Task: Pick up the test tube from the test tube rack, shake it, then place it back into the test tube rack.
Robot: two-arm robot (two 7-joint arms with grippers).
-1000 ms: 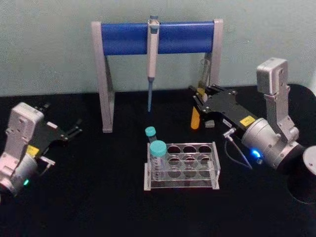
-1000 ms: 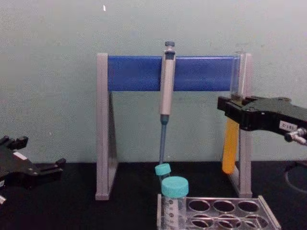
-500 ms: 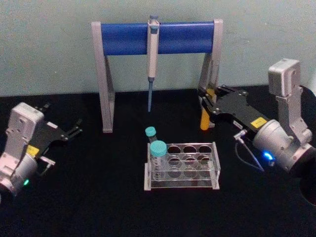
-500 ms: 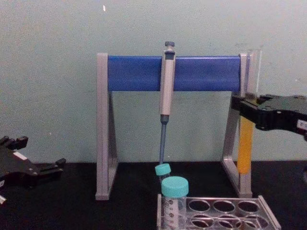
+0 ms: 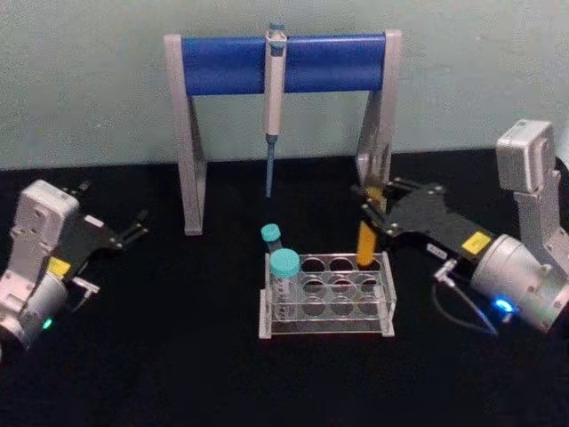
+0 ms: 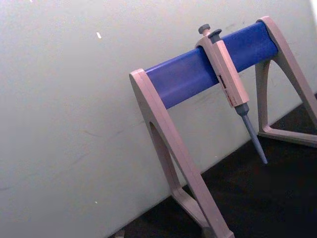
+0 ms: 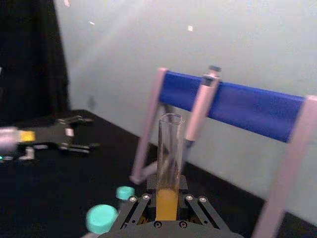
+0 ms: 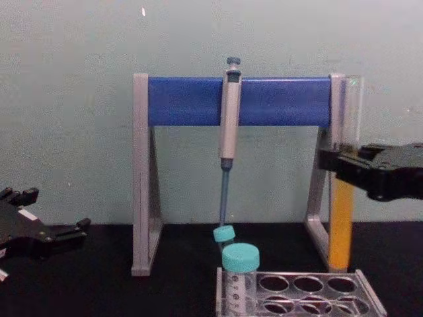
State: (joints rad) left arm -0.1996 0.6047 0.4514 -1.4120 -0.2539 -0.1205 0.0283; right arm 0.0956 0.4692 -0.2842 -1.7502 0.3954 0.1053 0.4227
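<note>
The left hand (image 5: 116,209) rests low over the black bench (image 5: 178,356) at the far left, its fingers apart and holding nothing. It looks parked there to leave the middle free for the other arm.

Right of it stands the tall grey-and-blue pipette stand (image 5: 284,64). A slim grey pipette (image 5: 274,98) hangs from the stand's crossbar, tip down, well above the bench.

In front of the stand sits the low clear plastic test tube rack (image 5: 329,320). Two short, wide teal-capped tubes (image 5: 284,263) take up its left-hand holes, and the other holes look open.

Above the rack's far right corner hangs the long clear glass test tube (image 5: 365,242), upright, with orange-yellow liquid in its lower half. The chest view puts its round bottom at about the level of the rack's top plate. It has not entered a hole.

The right hand (image 5: 373,206) reaches in from the right, its black fingers clamped on the tube around mid-height, above most of the liquid. That leaves the lower end free to go into a hole. Holding the uncapped tube vertical keeps the liquid from spilling.

Judging by this, the step in hand is the shaking, which calls for keeping the tube held as it swings in the air.
</note>
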